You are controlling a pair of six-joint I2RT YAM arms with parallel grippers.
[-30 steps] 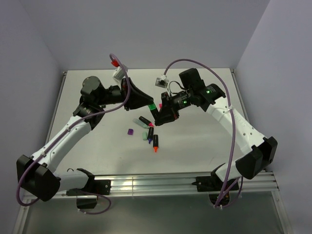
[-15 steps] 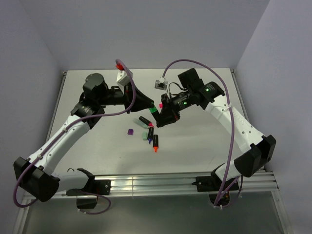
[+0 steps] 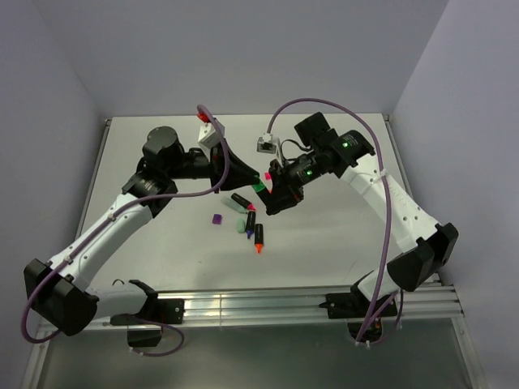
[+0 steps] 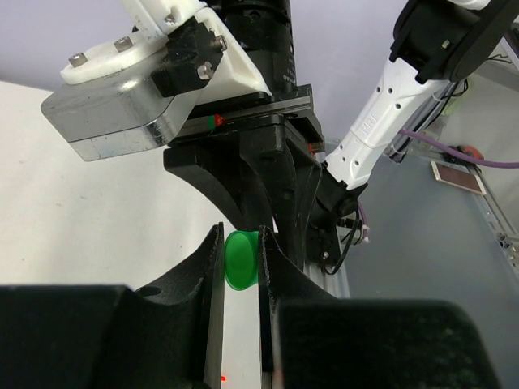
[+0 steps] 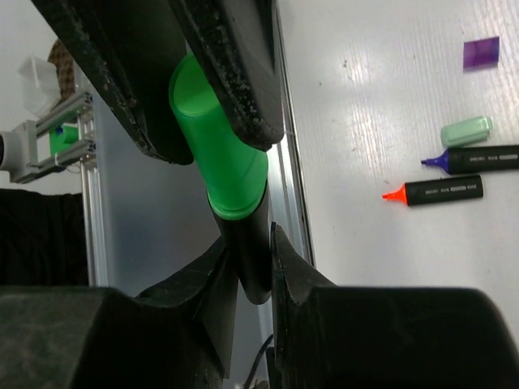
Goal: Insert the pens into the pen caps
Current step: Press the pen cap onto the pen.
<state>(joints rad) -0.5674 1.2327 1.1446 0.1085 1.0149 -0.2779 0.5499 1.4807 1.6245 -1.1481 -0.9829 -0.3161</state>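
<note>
Right gripper [image 5: 250,241] comes first, nearest in its own wrist view: its jaws are pinched almost fully closed around the short black-barrelled marker pen [image 5: 253,263], gripping low on the barrel with the front end pointing away from me. Just past my fingertips the barrel runs into the bright green tapered plastic cap [image 5: 212,142]. The cap's rim already sits over the pen's front end, so I judge the pen has entered and only the full seating is left.

Beyond that, my left gripper [image 4: 240,243] is closed on the cap, its fingers [image 5: 231,73] pressing either flank. The cap's round end shows between them in the left wrist view.

To finish this well I should push straight along the shared axis of pen and cap, with no sideways lean. A tilted barrel could bind on the rim or lever the cap out of the left jaws. Both pinches need to be firm enough that neither part slides back. Whether the cap has clicked home I cannot tell.

Farther off, on the white tabletop [image 5: 389,97], lie an orange-tipped black pen [image 5: 434,191] and a purple-tipped black pen [image 5: 472,159] just beside it. A pale green cap [image 5: 466,131] lies close by, and a small purple square cap [image 5: 481,53] sits farther on, none of them joined yet
</note>
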